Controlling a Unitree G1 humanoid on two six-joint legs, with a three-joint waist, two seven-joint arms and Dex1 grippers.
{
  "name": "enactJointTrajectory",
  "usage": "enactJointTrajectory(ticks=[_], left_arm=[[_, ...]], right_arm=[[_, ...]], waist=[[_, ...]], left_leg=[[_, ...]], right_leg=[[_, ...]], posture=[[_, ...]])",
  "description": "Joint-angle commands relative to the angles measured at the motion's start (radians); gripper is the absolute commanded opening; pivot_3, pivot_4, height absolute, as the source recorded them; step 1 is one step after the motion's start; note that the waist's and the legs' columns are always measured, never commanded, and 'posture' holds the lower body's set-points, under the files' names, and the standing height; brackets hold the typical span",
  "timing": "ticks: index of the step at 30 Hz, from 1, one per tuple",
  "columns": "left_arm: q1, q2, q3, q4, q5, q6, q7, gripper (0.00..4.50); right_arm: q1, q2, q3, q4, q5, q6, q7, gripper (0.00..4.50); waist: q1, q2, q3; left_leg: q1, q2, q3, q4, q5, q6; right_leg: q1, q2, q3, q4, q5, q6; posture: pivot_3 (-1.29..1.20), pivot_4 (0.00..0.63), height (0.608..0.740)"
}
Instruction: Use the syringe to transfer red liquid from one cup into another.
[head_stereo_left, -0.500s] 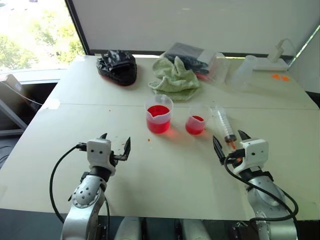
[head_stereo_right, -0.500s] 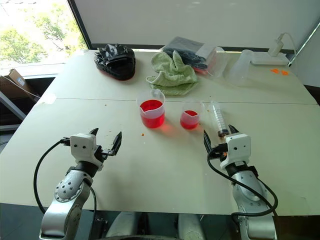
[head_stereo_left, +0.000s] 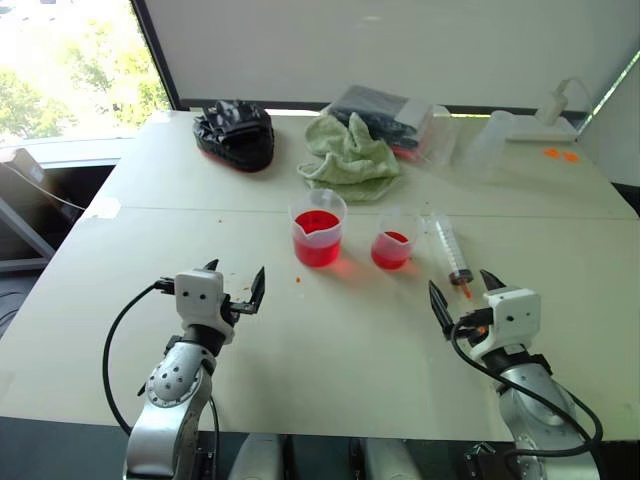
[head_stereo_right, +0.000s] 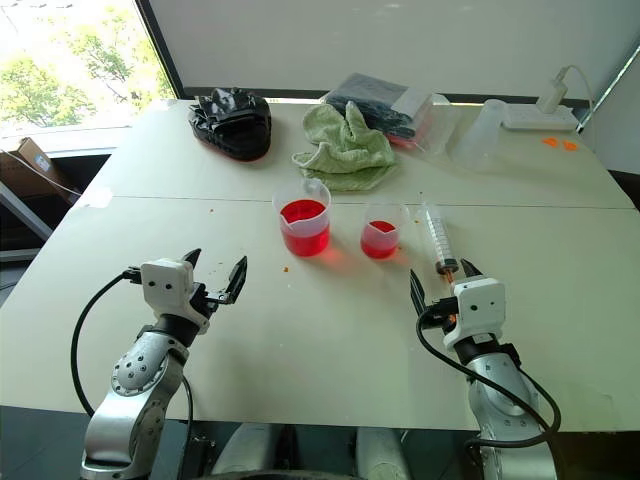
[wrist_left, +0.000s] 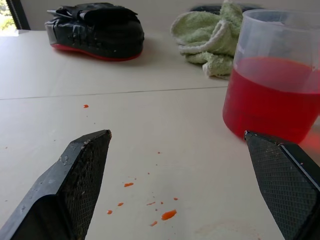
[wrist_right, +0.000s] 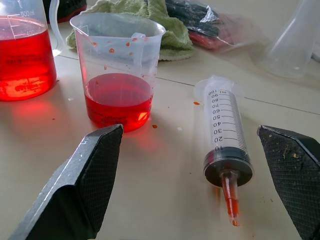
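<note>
The white table (head_stereo_left: 330, 350) is bare across the lower half of the frame. All objects sit at or above centre, well clear of its near edge.

The syringe (head_stereo_left: 451, 249) lies flat on the table, right of centre, with its orange-red tip toward the near edge. It is just beside the smaller cup (head_stereo_left: 391, 242), which stands right of the spouted beaker (head_stereo_left: 318, 229) at frame centre. Both contain red liquid (wrist_right: 118, 97), and the beaker holds more.

A green towel (head_stereo_left: 348, 152), a black mitt (head_stereo_left: 235, 133) and a plastic bag (head_stereo_left: 395, 118) lie along the table's far edge, at upper centre.

The left gripper (head_stereo_left: 235, 288), at lower left, extends forward roughly level above the bare table with its fingers spread wide and holding nothing. Small red drips (wrist_left: 168, 215) mark the surface ahead of it.

The right gripper (head_stereo_left: 465, 292), at lower right, also points forward, its fingers spread wide and empty. It sits just short of the syringe tip without touching it.
</note>
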Motion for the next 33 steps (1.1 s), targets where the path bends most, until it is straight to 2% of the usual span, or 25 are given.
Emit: enactJointTrajectory(ticks=[1,18,23,27,29,33], left_arm=[[-0.014,-0.004,-0.003,-0.01,-0.007,-0.024,-0.006,4.5],[-0.034,0.005,0.006,0.01,-0.024,-0.021,-0.032,4.5],[-0.087,0.048,0.052,0.032,-0.117,0.024,-0.109,4.5],[-0.149,0.137,0.095,0.031,-0.247,0.079,-0.238,4.5],[-0.184,0.215,0.121,0.031,-0.353,0.176,-0.321,4.5],[-0.25,0.442,0.209,0.054,-0.58,0.393,-0.513,4.5]], right_arm=[[0.002,-0.01,-0.022,-0.037,-0.003,-0.028,0.003,4.42],[-0.029,-0.015,-0.032,-0.023,0.001,-0.023,0.009,4.42],[-0.075,-0.057,-0.049,-0.016,0.063,0.019,0.068,4.42],[-0.107,-0.127,-0.035,-0.041,0.131,0.064,0.167,4.42],[-0.129,-0.175,-0.04,-0.051,0.205,0.132,0.229,4.42],[-0.246,-0.301,-0.106,-0.008,0.354,0.261,0.341,4.42]], waist=[[0.0,0.0,0.0],[0.0,0.0,0.0],[0.0,0.0,0.0],[0.0,0.0,0.0],[0.0,0.0,0.0],[-0.005,0.001,0.001]], left_leg=[[0.0,0.0,0.0,0.0,0.0,0.0],[0.0,0.0,0.0,0.0,0.0,0.0],[0.0,0.0,0.0,0.0,0.0,0.0],[0.001,0.0,0.0,0.0,0.0,0.0],[0.001,0.0,0.0,0.0,0.0,0.0],[0.003,0.0,0.0,-0.001,0.0,0.0]], right_leg=[[0.0,0.0,0.0,0.0,0.0,0.0],[0.0,0.0,0.0,0.0,0.0,0.0],[0.0,0.0,0.0,0.0,0.0,0.0],[0.001,0.0,0.0,0.0,0.0,0.0],[0.001,0.0,0.0,0.0,0.0,0.0],[0.002,0.0,0.0,0.0,0.0,0.0]], posture=[[0.0,0.15,0.711],[0.0,0.15,0.711],[0.0,0.15,0.711],[0.0,0.15,0.711],[0.0,0.15,0.711],[0.0,0.15,0.711]])
